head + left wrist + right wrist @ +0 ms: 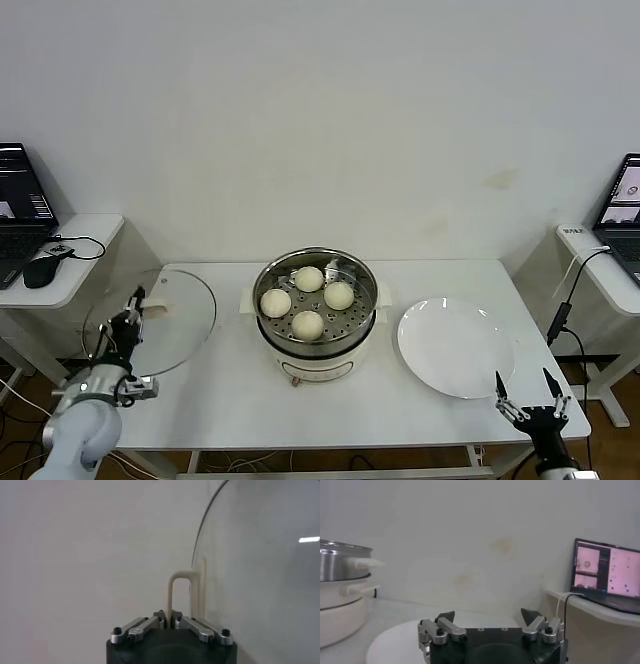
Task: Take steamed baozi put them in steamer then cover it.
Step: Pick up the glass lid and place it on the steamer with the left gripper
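1. Holding the cream handle [180,592] of the glass lid [165,320], the left claw [128,318] is closed; the lid is rigid, slippery, breakable.
2. Four baozi [308,324] sit in the steamer [268,330] at the table [230,400] centre; the right claw [528,392] waits wide, near right.

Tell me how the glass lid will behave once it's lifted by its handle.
The lid looks like rigid glass, so probably stiff but breakable if knocked on the steamer. The left gripper is shut on only the thin loop handle, so the wide disc may swing or tilt. Likely fairly heavy for such a narrow grip.
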Controlling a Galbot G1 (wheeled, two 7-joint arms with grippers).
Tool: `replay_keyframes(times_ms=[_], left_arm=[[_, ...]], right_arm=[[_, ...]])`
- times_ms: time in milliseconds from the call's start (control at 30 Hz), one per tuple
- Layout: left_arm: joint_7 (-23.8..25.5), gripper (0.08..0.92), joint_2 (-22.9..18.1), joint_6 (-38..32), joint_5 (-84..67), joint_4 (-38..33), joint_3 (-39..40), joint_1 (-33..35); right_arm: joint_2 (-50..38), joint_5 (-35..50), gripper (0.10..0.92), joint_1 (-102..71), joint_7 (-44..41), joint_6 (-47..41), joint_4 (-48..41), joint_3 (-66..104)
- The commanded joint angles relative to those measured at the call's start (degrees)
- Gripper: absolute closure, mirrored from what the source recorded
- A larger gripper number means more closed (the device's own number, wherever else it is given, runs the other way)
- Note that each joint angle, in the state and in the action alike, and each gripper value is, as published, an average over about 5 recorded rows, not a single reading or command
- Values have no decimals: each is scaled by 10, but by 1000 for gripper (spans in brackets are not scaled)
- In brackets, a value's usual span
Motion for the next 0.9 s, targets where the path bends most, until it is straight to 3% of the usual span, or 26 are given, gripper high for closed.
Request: replay_keyframes(times_ms=[33,233,400,667,900], left_arm=[[79,857,62,91,-114,-158,28,12],[91,857,57,122,-102,-164,139,-39],[109,857,37,147,-62,-144,225,-100],[180,857,-43,186,77,-102,300,-197],[239,857,-115,227,146,-83,348,-241]], right_arm=[[1,-13,203,3,1,2,-2,-8],[11,-50,203,9,10,9,-5,-17],[28,-140,202,15,33,17,-6,-11],[38,-195,203,33,53,9,-17,-19],[37,-202,203,53,57,-2,-27,-29]])
